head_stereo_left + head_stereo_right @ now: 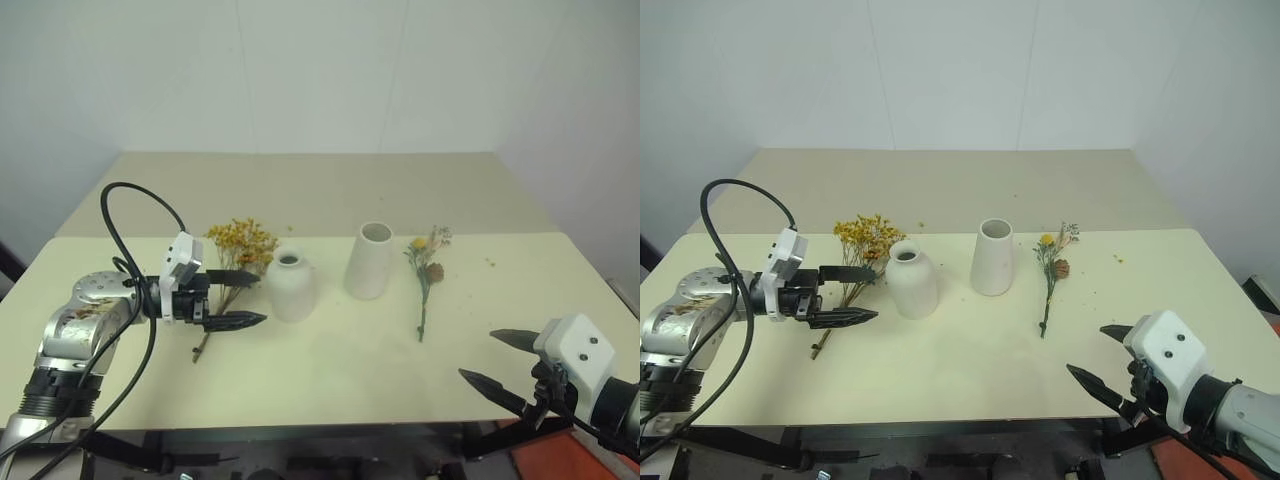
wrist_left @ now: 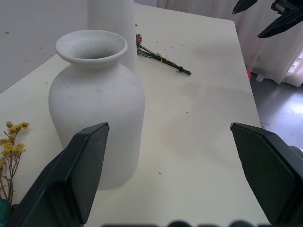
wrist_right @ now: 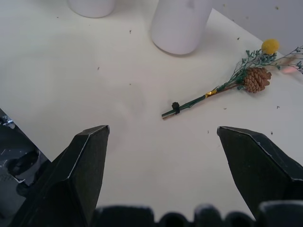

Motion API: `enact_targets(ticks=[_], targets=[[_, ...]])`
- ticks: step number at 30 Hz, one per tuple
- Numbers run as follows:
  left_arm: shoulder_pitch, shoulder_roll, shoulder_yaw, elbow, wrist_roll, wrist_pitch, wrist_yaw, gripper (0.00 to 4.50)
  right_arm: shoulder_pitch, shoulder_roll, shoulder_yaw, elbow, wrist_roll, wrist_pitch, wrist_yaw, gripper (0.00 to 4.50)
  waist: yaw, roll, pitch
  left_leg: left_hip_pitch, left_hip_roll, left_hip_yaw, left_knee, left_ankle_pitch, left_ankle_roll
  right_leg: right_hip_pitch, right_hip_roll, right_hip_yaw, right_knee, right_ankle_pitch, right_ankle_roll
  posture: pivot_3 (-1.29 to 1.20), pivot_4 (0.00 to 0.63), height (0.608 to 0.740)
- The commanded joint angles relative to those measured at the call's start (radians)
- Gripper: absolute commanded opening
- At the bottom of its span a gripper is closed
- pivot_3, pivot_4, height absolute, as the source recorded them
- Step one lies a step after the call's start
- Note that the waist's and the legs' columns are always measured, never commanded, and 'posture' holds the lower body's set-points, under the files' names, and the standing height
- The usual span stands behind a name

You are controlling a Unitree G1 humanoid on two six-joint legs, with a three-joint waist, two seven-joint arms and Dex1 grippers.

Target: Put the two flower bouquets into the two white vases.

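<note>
White ceramic sets the scene: a short round vase [image 1: 292, 285] with a narrow neck and a taller straight vase [image 1: 369, 260] stand near each other at the middle of the pale table [image 1: 330, 370], both empty. The yellow bouquet [image 1: 238, 252] lies flat just to the left of the round vase, its stems running toward the table's near edge. The left gripper [image 1: 241, 298] points sideways at the round vase, its two black fingers spread wide and holding nothing — one fingertip lies across the bouquet's stems as the head camera sees it, whether touching I cannot tell. The slim sprig [image 1: 426, 272], with a brown cone and a small yellow ball, lies to the right of the tall vase, stem toward the near edge. The right gripper [image 1: 495, 358] hangs over the near right edge of the table, fingers wide apart and empty — the sprig lies well ahead of it.
</note>
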State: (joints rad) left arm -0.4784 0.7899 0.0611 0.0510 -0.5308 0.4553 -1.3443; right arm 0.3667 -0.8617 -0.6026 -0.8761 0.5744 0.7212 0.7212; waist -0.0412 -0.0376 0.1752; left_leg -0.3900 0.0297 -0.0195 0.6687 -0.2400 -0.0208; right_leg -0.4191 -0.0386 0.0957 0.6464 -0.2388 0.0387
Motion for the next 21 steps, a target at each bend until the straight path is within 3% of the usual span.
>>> enact_targets(ticks=[1,16,21], targets=[[-0.036,-0.024,0.000,-0.009,0.002,-0.019,0.025,4.50,-0.055,-0.034,-0.005,0.044,-0.002,-0.021,0.018,4.28,0.000,0.000,0.000,0.000,0.000,0.000,0.000,0.000,0.000,0.000,0.000,0.000,0.000,0.000,0.000,0.00,0.150,0.740],[0.201,0.061,0.221,-0.276,-0.107,0.053,0.134,4.50,-0.319,-0.092,0.096,0.256,0.018,-0.040,0.085,4.28,-0.002,0.000,0.000,0.000,0.001,0.000,0.000,0.000,0.000,0.000,0.000,0.000,0.000,0.000,0.000,0.00,0.150,0.740],[0.151,0.080,0.230,-0.336,-0.163,0.112,0.182,4.50,-0.415,-0.097,0.189,0.320,0.015,-0.022,0.080,4.28,0.003,0.000,0.000,0.000,0.000,0.000,0.000,0.000,0.000,0.000,0.000,0.000,0.000,0.000,0.000,0.00,0.150,0.740]])
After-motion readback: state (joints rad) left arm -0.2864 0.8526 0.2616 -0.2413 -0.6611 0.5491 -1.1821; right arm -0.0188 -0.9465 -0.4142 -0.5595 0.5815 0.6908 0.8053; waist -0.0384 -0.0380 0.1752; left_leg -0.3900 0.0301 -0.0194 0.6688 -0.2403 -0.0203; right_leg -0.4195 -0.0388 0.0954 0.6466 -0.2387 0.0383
